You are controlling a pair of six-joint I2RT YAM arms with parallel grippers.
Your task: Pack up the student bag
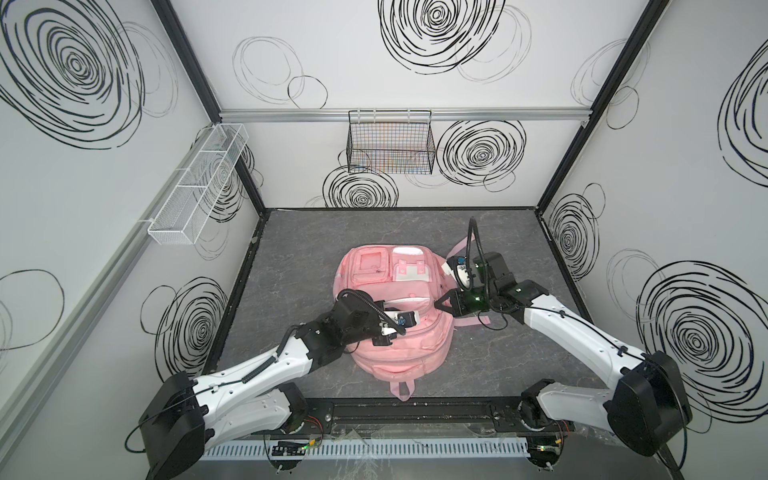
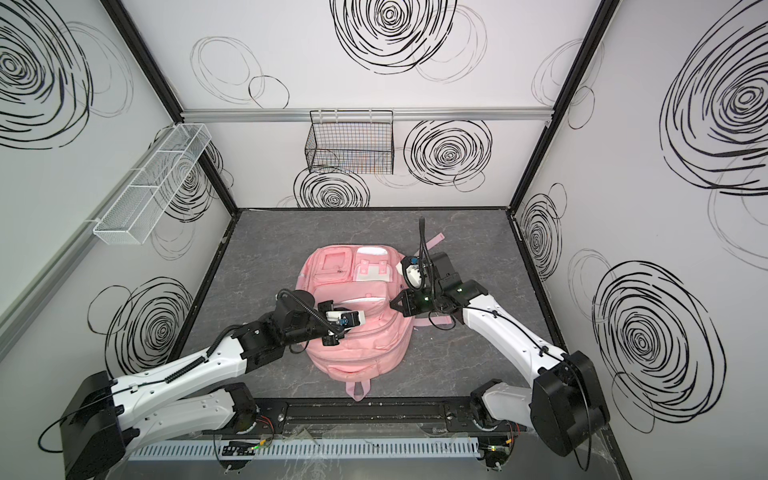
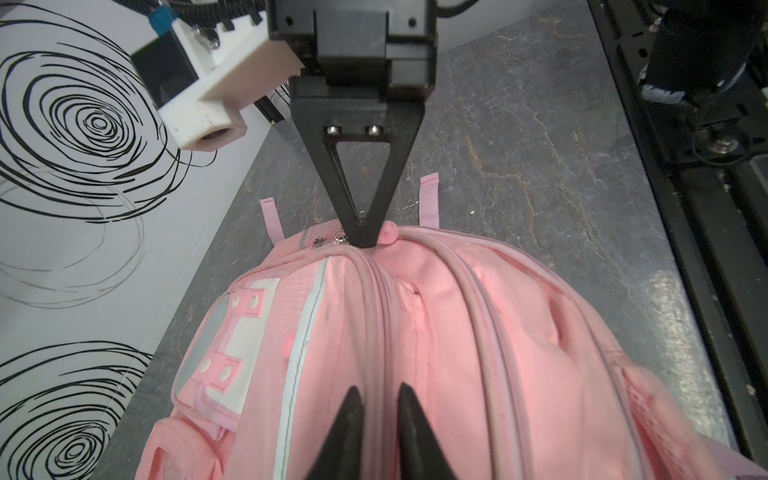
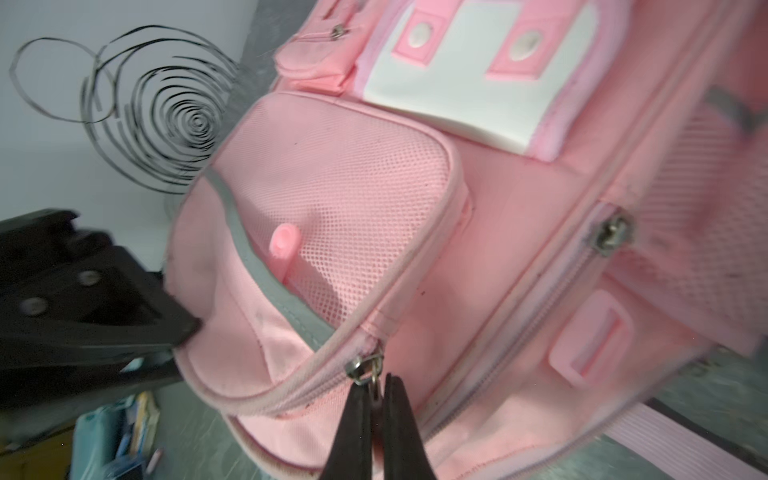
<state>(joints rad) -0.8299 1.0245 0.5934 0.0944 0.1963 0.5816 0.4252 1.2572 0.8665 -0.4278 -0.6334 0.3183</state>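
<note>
The right fingers (image 4: 400, 419) are pressed tight together on a metal zipper pull (image 4: 366, 369) at the right side of the student bag (image 1: 405, 349). The left fingers (image 3: 351, 415) are a little apart, one on each side of a zipper line on top of the bag. The pink bag lies flat in the middle of the counter (image 1: 291, 257), front up, with its loop handle toward the near edge.

Lab test cell: swirl-printed wall panels (image 1: 415, 62), aluminium frame rail (image 1: 399, 114).
</note>
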